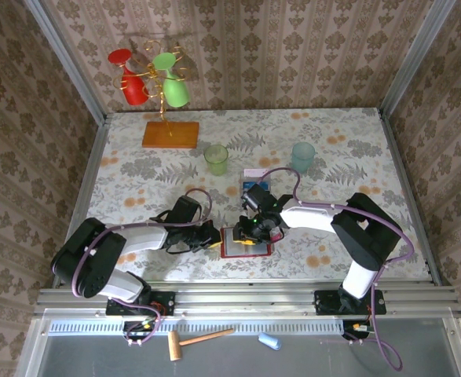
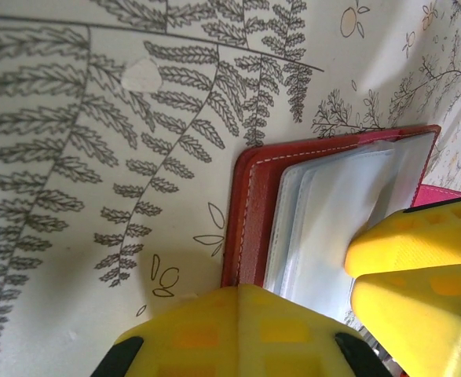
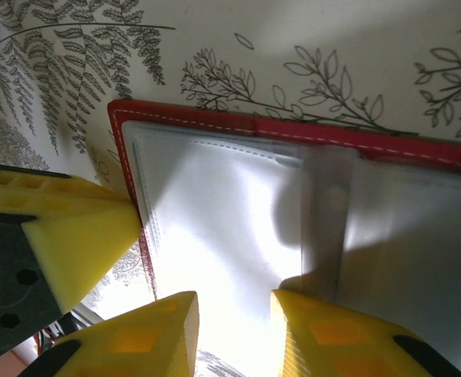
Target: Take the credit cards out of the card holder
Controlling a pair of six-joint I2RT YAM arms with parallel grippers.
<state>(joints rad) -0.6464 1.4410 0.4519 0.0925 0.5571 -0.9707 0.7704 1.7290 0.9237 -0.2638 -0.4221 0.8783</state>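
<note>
red card holder (image 2: 250, 212); left gripper (image 2: 238, 297) together at its edge; right gripper (image 3: 234, 305) apart

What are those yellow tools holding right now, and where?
Nothing looks gripped. The left tool, shut, presses its tip against the red wallet's edge. The right tool's jaws stand apart over the clear pockets, empty.

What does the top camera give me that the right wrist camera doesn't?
Top: loose cards lying on the table beyond the card holder, plus a green cup and a teal cup. Right wrist: the holder's clear sleeves and white stitching up close, with the right claw open above them. Both: the open red holder and the left claw at its edge.
</note>
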